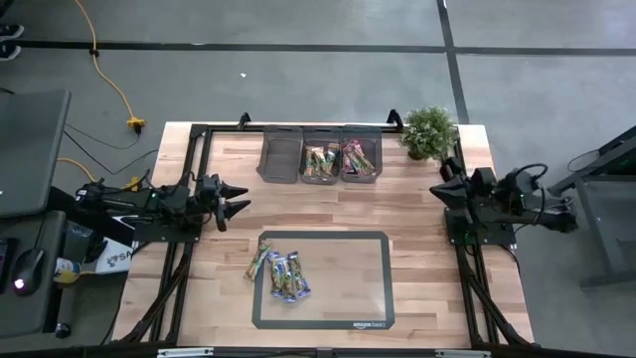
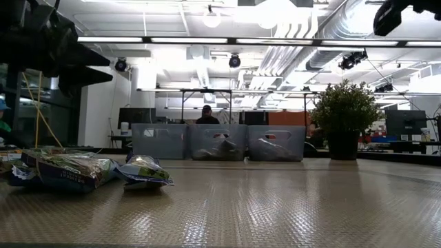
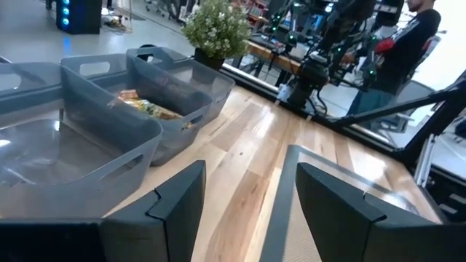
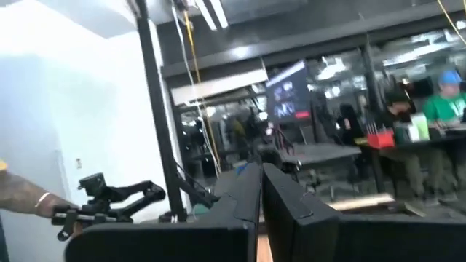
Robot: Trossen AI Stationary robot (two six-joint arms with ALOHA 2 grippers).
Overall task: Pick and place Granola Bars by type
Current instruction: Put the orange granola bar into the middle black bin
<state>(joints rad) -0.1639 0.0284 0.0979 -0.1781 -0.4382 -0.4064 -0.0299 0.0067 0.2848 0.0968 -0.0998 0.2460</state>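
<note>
The left gripper (image 1: 241,199) hovers over the table's left side with its fingers (image 3: 175,204) spread apart and nothing between them. Ahead of it and off toward the table's back edge stands a row of three grey bins (image 1: 320,154); its wrist view shows wrapped bars lying in the middle one, while the nearest bin looks bare. Nearer the front edge than this gripper, a small pile of Granola Bars (image 1: 279,271) lies on the left part of a grey-bordered mat (image 1: 375,318), whose front border bears white lettering too small to read with certainty. The low view shows those bars (image 2: 65,170) as shiny blue and green wrappers, print illegible, and a potted plant (image 2: 343,118) beside the bins. The right gripper (image 1: 434,189) waits over the right side, fingers (image 4: 240,200) pressed together, empty. Its wrist view shows people seated at a desk far behind.
</note>
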